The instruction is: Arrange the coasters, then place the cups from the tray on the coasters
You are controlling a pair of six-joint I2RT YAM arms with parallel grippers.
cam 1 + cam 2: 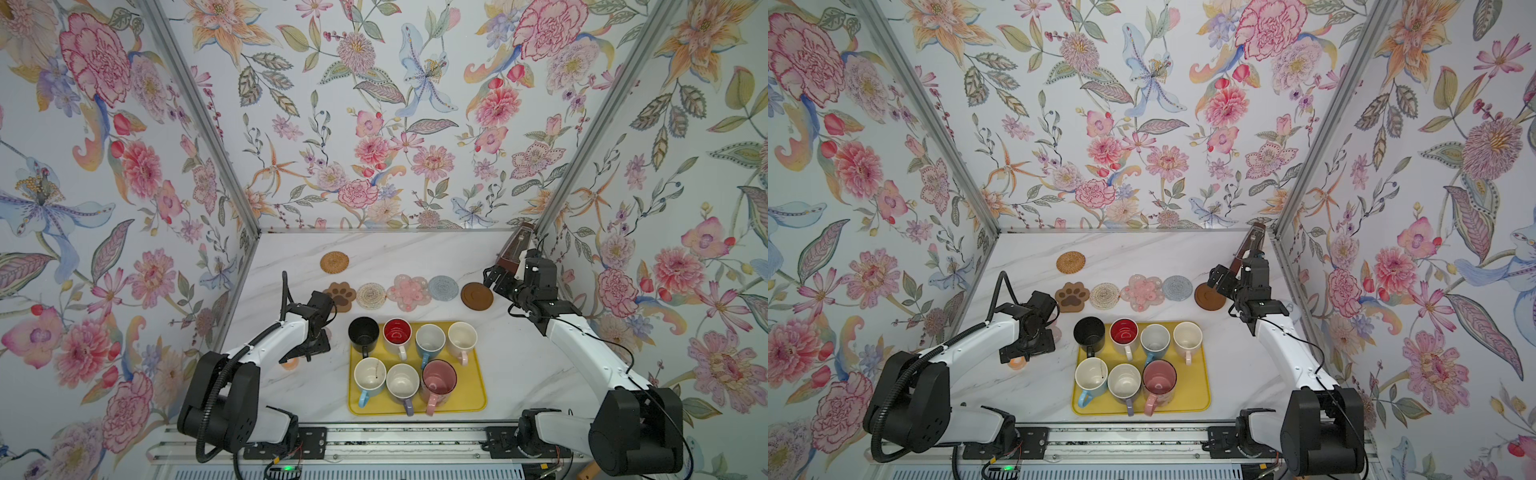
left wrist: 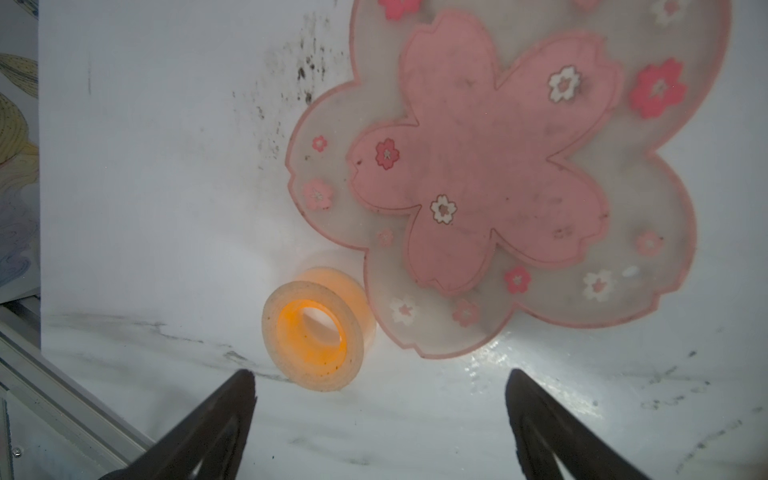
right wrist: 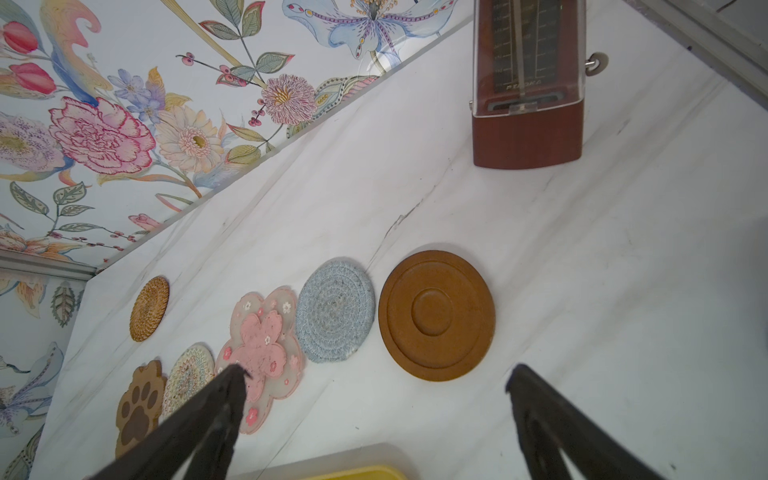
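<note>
Six coasters lie at the back: a tan woven round (image 1: pixel 334 262) alone, then a row of brown paw (image 1: pixel 340 294), cream round (image 1: pixel 371 295), pink flower (image 1: pixel 409 291), grey-blue round (image 1: pixel 443 287) and dark brown disc (image 1: pixel 476 296). Another pink flower coaster (image 2: pixel 498 174) lies just ahead of my left gripper (image 2: pixel 380 374), which is open and empty, pointing down left of the tray (image 1: pixel 469 390). The yellow tray holds several cups, among them black (image 1: pixel 363 332), red-inside (image 1: pixel 397 333) and pink (image 1: pixel 439 378). My right gripper (image 1: pixel 492 278) hangs open and empty by the brown disc (image 3: pixel 434 313).
A small orange ring (image 2: pixel 316 332) touches the near edge of the flower coaster by my left gripper. A brown metronome (image 1: pixel 515 249) stands in the back right corner, behind my right gripper. Flowered walls close in the left, right and back sides.
</note>
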